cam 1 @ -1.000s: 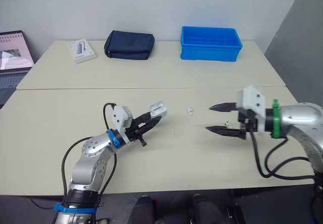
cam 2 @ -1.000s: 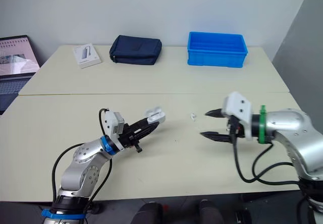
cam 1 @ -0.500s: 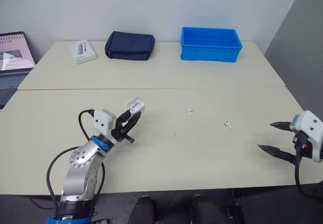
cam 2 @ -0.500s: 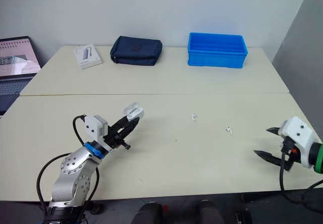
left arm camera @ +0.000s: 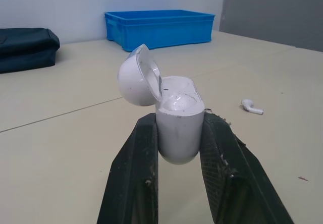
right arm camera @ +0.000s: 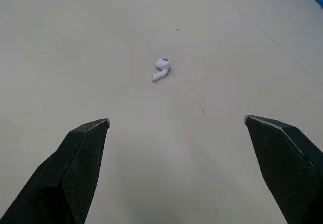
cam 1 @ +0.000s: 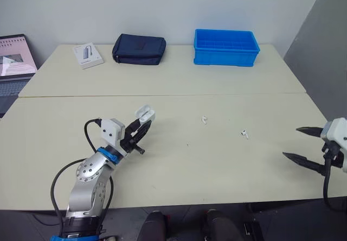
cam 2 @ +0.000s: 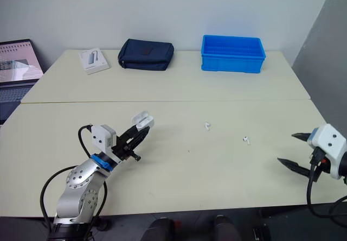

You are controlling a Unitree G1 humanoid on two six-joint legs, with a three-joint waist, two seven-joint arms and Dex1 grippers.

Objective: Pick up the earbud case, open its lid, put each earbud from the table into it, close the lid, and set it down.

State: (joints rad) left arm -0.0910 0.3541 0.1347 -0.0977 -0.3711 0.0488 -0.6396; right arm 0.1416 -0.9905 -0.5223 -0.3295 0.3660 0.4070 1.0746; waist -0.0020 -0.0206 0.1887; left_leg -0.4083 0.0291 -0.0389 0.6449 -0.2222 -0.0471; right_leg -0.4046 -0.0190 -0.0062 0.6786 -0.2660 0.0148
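Presently glossy white earbud case (left arm camera: pixel 177 128), lid (left arm camera: pixel 137 76) open, in left hand (cam 1: pixel 142 126).

Plain pale wall (cam 1: pixel 162 5) behind; two cream tables (cam 1: pixel 179 81) butted together; grey panel (cam 1: pixel 325 40) at right.

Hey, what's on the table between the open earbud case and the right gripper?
Two earbuds, seen in the left eye view: one earbud nearer the earbud case, the other earbud nearer the right gripper.
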